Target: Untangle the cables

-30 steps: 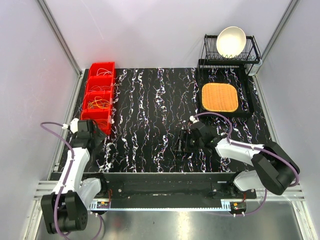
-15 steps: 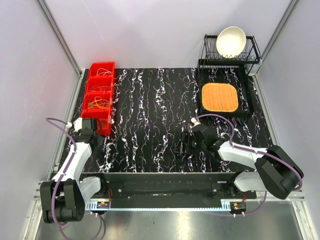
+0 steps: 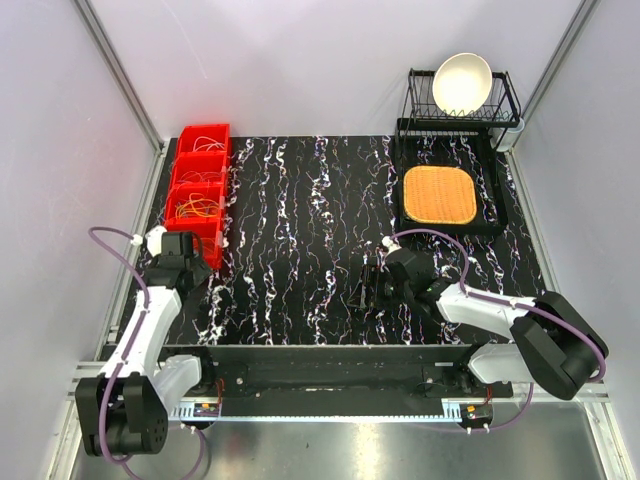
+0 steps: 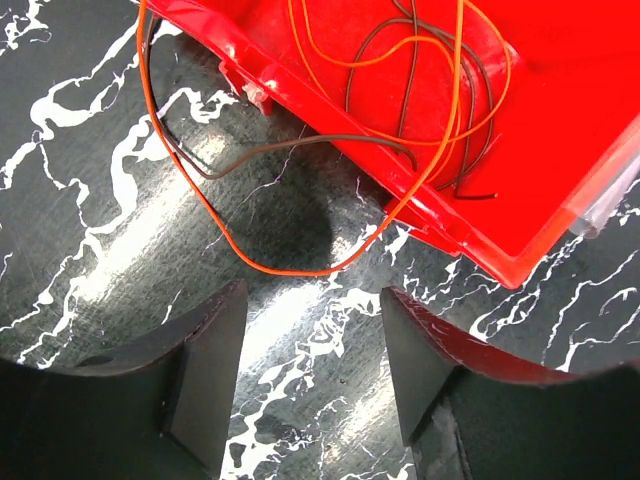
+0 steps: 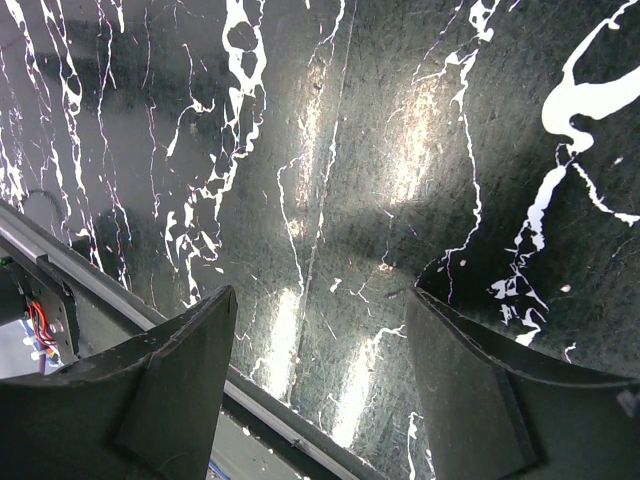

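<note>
Cables lie in a row of red bins (image 3: 200,180) at the table's left; orange and yellow cables (image 3: 200,208) are coiled inside. In the left wrist view an orange cable (image 4: 180,190) loops out over the near corner of a red bin (image 4: 560,120) onto the black marbled surface, with a thin brown cable (image 4: 250,155) beside it. My left gripper (image 4: 312,300) (image 3: 190,268) is open just short of the orange loop, nothing between its fingers. My right gripper (image 5: 320,295) (image 3: 362,285) hangs open over bare marbled surface near the front middle, holding nothing.
A dish rack with a white bowl (image 3: 462,82) stands at the back right. An orange woven mat (image 3: 439,194) lies on a black tray in front of it. The table's front rail (image 5: 120,300) runs just below my right fingers.
My left wrist has shifted a little up toward the nearest red bin. The right arm has hardly moved.
</note>
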You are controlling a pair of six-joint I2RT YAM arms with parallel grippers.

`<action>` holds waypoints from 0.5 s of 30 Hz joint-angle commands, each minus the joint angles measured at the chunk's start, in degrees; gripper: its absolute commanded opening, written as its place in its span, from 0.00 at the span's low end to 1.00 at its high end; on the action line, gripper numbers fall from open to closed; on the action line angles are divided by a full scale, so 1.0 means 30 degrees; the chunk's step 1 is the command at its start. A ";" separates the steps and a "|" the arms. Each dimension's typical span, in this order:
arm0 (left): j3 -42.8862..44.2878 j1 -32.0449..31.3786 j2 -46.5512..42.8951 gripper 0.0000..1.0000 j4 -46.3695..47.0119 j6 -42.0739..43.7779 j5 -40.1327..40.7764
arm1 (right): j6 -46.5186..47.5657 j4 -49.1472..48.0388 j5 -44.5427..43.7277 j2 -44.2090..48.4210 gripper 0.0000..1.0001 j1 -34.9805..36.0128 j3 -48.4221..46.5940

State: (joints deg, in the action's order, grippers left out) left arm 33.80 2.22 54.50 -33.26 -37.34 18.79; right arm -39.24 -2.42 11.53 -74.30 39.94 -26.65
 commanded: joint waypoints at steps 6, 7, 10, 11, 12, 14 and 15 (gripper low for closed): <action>0.0950 -0.0066 0.2807 0.51 0.2148 0.0963 0.0915 | 0.0279 -0.0806 0.0141 0.0568 0.74 -0.0248 0.0125; 0.0892 -0.0095 0.2926 0.51 0.2701 0.1079 0.0916 | 0.0279 -0.0777 0.0141 0.0568 0.74 -0.0219 0.0154; 0.0919 -0.0066 0.3570 0.47 0.3291 0.1313 0.1003 | 0.0279 -0.0806 0.0199 0.0539 0.74 -0.0277 0.0125; 0.1007 -0.0066 0.3775 0.44 0.3292 0.1344 0.1178 | 0.0279 -0.0806 0.0229 0.0510 0.74 -0.0306 0.0154; 0.1124 -0.0095 0.4038 0.39 0.3292 0.1373 0.1266 | 0.0279 -0.0806 0.0258 0.0510 0.74 -0.0307 0.0154; 0.1155 -0.0095 0.4128 0.25 0.3321 0.1373 0.1442 | 0.0279 -0.0835 0.0287 0.0451 0.74 -0.0336 0.0096; 0.1126 -0.0095 0.4041 0.18 0.3321 0.1344 0.1530 | 0.0279 -0.0807 0.0288 0.0451 0.74 -0.0336 0.0125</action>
State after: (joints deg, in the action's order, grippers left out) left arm 34.81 2.15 66.37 -26.85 -34.20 20.34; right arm -39.24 -2.74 11.68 -74.08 39.57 -26.39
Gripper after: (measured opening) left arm 0.285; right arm 0.741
